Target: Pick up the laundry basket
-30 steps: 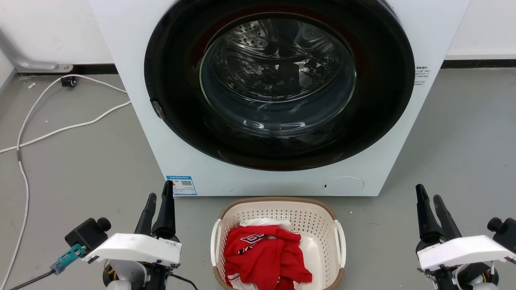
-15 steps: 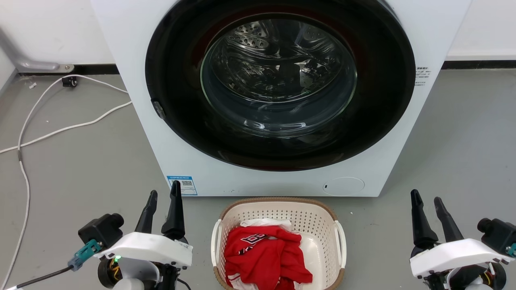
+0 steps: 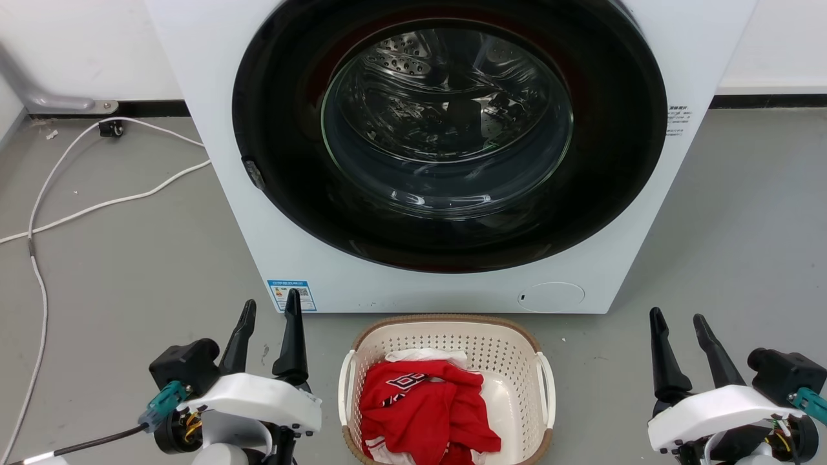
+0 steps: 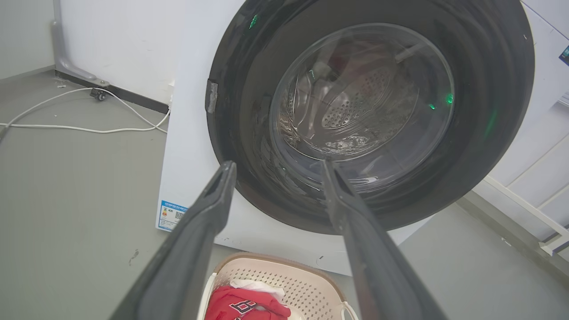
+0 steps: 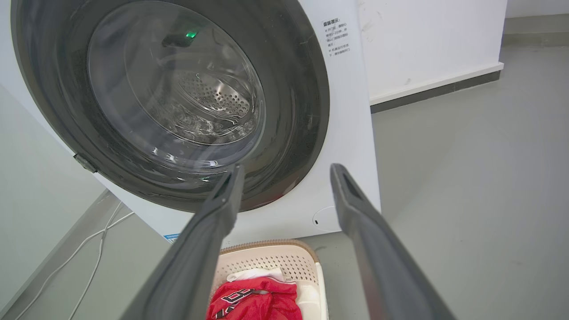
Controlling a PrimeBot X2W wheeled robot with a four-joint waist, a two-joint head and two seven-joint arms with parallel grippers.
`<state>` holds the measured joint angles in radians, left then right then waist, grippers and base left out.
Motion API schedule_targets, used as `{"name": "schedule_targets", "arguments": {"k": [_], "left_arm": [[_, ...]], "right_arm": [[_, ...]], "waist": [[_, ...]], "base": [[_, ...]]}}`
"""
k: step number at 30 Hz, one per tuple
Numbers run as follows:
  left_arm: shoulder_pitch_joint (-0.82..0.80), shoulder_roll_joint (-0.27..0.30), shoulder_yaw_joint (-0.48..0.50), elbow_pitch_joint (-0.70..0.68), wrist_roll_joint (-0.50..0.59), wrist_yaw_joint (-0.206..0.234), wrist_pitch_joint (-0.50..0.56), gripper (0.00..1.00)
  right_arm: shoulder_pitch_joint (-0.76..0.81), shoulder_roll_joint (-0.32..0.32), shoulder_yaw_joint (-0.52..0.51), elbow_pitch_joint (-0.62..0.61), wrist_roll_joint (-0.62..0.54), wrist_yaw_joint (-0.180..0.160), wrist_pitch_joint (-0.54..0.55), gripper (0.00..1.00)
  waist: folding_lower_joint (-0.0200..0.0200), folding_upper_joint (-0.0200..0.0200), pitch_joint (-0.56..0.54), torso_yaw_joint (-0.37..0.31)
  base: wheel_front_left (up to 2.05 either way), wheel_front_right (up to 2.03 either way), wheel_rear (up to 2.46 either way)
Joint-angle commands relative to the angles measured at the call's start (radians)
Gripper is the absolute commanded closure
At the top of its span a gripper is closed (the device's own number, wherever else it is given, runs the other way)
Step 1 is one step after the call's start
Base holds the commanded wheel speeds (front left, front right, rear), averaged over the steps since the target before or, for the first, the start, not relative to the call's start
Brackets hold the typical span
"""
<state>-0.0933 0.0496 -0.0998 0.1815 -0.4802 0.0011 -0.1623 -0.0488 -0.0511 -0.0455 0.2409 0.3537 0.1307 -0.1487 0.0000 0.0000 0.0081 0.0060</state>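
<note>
1. Two grippers up in the head view: left gripper (image 3: 271,300) sat at lower left, right gripper (image 3: 677,316) at lower right, both with fingers spread, holding nothing. Basket (image 3: 446,321) stood on the floor (image 3: 129,271) between them, touched by neither, just in front of the washer (image 3: 219,194), a red garment (image 3: 420,407) inside.
2. Left wrist: fingers parted, pointing at the washer door; basket (image 4: 289,278) low between them.
3. Right wrist: fingers apart too; basket (image 5: 275,262) low between them, nearer the left finger.

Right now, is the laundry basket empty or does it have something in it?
Not empty. The laundry basket holds a crumpled red garment and some white cloth, well below its rim.
</note>
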Motion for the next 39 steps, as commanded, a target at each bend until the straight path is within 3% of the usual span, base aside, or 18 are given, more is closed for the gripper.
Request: {"name": "schedule_targets", "arguments": {"k": [1,39], "left_arm": [[-0.023,0.002,-0.004,-0.005,0.022,0.004,-0.007,0.00],[-0.023,0.002,-0.035,0.024,0.367,0.055,-0.087,0.00]], "right_arm": [[-0.016,-0.001,0.002,-0.006,-0.024,0.000,-0.006,0.00],[0.015,0.001,0.036,-0.089,-0.360,0.000,-0.013,0.00]], "waist": [[0.0000,0.0000,0.000,0.000],[0.0000,0.0000,0.011,0.007]], "base": [[0.00,0.00,0.00],[0.00,0.00,0.00]]}}
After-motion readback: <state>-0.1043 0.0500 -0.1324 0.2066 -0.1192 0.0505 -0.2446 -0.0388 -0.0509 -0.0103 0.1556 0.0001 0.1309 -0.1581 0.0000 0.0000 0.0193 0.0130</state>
